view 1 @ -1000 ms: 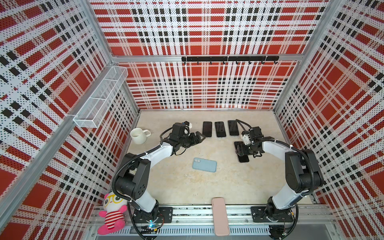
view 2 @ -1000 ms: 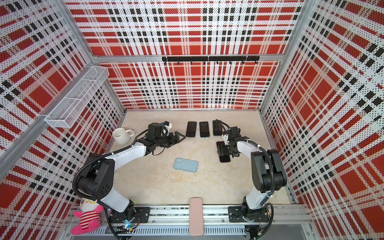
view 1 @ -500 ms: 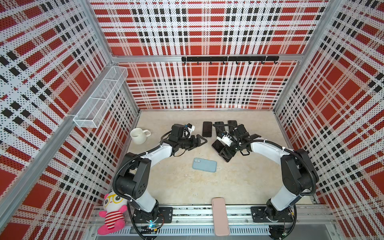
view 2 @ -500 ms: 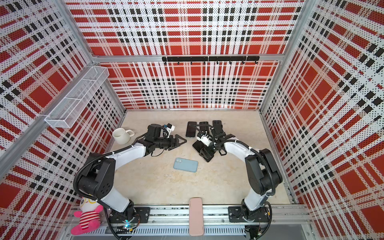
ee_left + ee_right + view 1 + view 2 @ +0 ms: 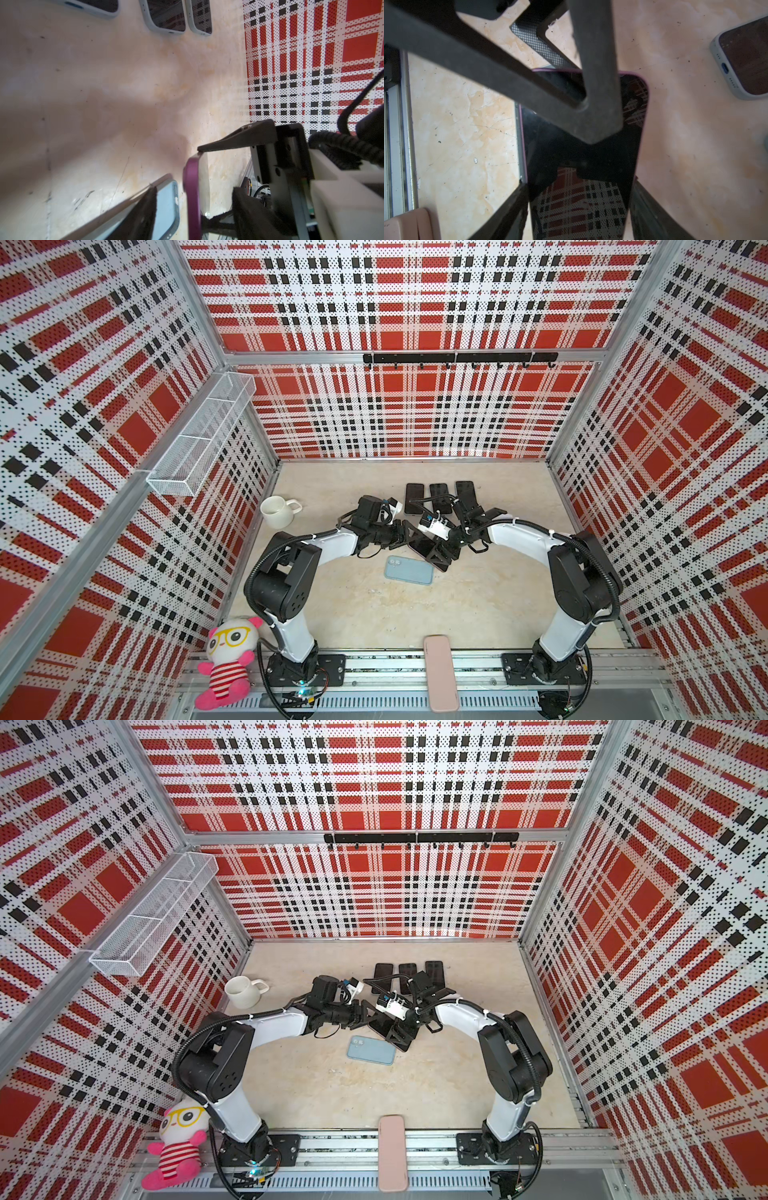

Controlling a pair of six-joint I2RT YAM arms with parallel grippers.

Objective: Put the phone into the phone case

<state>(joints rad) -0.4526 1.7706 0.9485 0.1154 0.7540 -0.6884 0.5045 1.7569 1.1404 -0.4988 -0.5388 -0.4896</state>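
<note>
Now right claw [image 5: 579,182] grips phone [image 5: 571,158] (apparently aloft).

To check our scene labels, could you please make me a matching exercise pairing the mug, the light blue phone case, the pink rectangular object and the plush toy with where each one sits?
Things:
1. mug
2. light blue phone case
3. pink rectangular object
4. plush toy

Places:
A. on the front rail, near its middle
B. back left part of the table
C. front left corner of the cell
D. flat in the middle of the table

Pairs: 1-B; 2-D; 3-A; 4-C
</note>
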